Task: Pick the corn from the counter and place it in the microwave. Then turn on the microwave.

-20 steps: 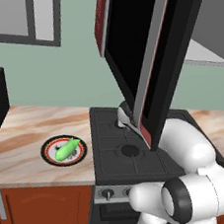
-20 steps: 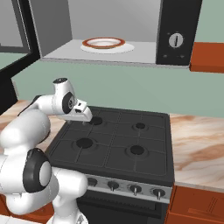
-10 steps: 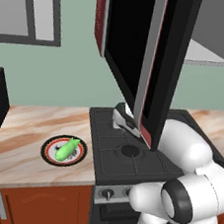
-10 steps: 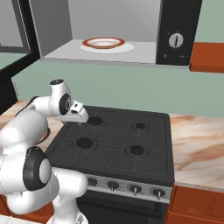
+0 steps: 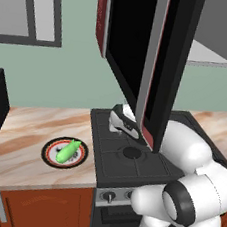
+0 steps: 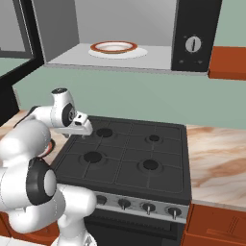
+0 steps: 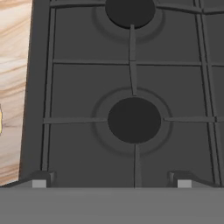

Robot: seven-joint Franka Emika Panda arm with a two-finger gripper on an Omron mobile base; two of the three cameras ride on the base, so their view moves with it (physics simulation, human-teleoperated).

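The corn [image 5: 68,150] lies on a round plate [image 5: 51,157] on the counter [image 5: 18,164], left of the stovetop [image 6: 129,158]. The arm bends low over the stovetop's left burners, hand pointing down. The gripper [image 6: 82,135] hangs spread wide, empty, above a burner [image 7: 134,120]. The microwave [image 6: 120,33] stands open overhead.

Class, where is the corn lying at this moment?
In the left base view, the corn lies on a round plate on the counter, just left of the black stovetop.
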